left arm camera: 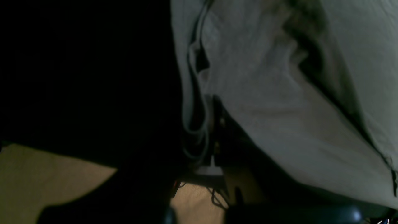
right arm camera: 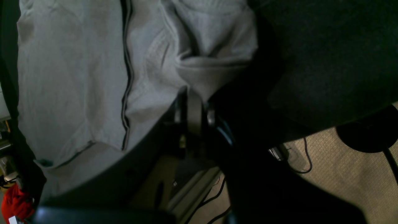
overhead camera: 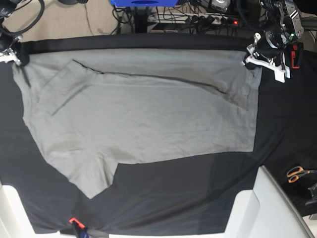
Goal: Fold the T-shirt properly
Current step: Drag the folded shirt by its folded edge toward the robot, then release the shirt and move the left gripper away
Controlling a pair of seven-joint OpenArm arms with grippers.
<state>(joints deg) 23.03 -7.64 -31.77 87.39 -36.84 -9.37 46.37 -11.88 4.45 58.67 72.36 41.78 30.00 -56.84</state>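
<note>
The grey T-shirt (overhead camera: 143,114) lies spread on the black table cloth (overhead camera: 198,193), its far edge folded over and one sleeve (overhead camera: 91,173) pointing to the near left. My right gripper (overhead camera: 12,53) is at the shirt's far left corner, shut on a bunched fold of the shirt (right arm camera: 192,62), with its fingers (right arm camera: 194,109) pinching the cloth. My left gripper (overhead camera: 251,58) is at the far right corner, shut on the shirt's edge (left arm camera: 264,93); its fingers (left arm camera: 216,124) are dark and partly hidden under the fabric.
Orange-handled scissors (overhead camera: 297,173) lie on the cloth at the right edge. White blocks sit at the near right (overhead camera: 267,208) and near left (overhead camera: 6,213) corners. Cables and a power strip (overhead camera: 208,19) lie on the floor behind the table. A red object (right arm camera: 15,202) shows low left.
</note>
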